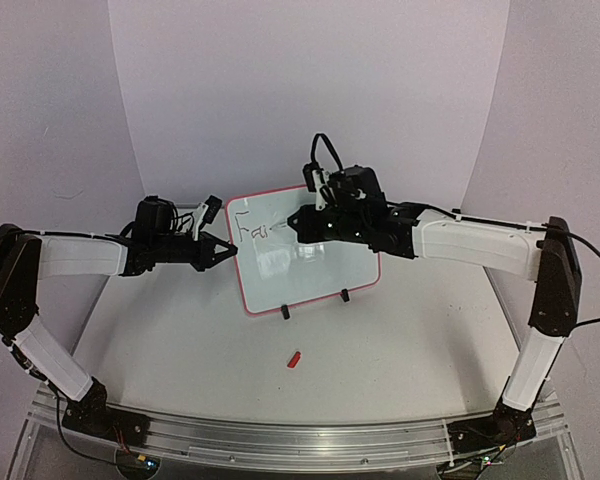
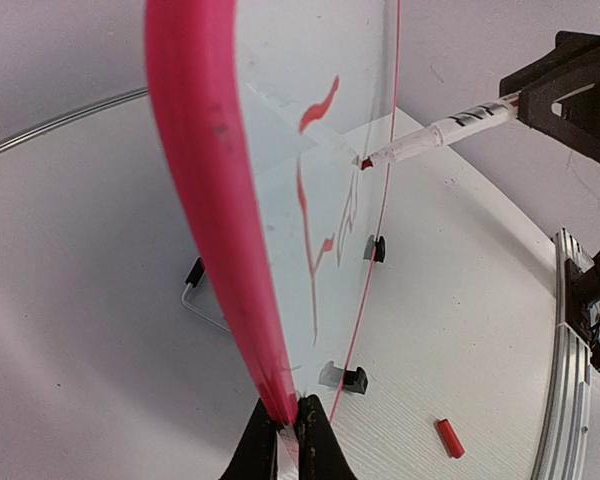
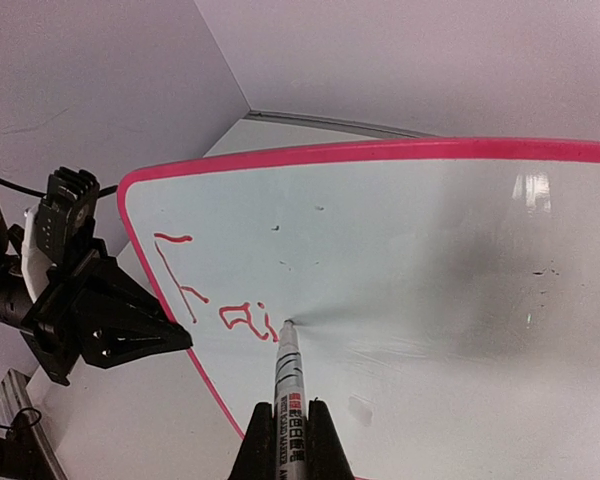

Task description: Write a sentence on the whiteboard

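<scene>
The whiteboard (image 1: 310, 265) stands tilted on two black feet in the middle of the table, white with a red-pink rim. My left gripper (image 1: 228, 250) is shut on its left rim (image 2: 205, 200). My right gripper (image 1: 302, 222) is shut on a white marker (image 3: 290, 385). The marker's tip touches the board just right of the red letters "Fai" (image 3: 225, 305), the start of the sentence. The letters also show in the top view (image 1: 255, 230). In the left wrist view the marker (image 2: 440, 133) meets the board's face edge-on.
A red marker cap (image 1: 295, 358) lies on the table in front of the board, also in the left wrist view (image 2: 449, 438). A flat white backdrop wall rises behind the board. A metal rail (image 1: 280, 440) runs along the near edge.
</scene>
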### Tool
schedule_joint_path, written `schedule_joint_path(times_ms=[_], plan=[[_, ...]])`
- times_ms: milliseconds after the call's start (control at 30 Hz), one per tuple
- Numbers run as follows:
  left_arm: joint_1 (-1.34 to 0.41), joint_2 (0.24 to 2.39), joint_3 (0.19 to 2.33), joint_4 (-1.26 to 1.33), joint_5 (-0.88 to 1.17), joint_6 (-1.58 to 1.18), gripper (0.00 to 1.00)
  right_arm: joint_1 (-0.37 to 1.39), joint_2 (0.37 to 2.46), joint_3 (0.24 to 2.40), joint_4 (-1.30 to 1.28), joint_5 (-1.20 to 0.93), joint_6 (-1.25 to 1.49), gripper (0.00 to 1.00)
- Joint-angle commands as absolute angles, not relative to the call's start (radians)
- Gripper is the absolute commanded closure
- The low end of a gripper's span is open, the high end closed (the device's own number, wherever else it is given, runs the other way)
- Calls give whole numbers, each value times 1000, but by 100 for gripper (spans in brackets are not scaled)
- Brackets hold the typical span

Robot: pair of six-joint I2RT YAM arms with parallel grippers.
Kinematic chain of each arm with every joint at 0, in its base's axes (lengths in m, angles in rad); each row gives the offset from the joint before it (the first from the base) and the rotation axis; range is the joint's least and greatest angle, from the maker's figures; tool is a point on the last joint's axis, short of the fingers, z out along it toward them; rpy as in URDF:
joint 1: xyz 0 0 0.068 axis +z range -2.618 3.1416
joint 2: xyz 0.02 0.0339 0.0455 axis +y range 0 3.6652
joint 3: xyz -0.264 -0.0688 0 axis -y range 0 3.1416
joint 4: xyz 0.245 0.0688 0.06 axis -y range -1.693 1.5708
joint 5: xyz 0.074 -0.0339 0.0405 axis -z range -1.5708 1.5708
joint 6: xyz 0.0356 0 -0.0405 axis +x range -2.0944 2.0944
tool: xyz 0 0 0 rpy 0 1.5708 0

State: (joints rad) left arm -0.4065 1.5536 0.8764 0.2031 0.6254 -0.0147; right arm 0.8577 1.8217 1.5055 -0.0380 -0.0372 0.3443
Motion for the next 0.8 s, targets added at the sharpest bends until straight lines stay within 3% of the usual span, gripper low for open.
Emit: schedule_joint_path(times_ms=[0, 767], plan=[[-405, 1579, 890, 181, 548, 59, 100, 848, 1823, 1529, -8, 27, 353, 100], [-405, 1574, 888, 181, 551, 58, 100, 841, 1750, 1477, -8, 68, 340, 100]])
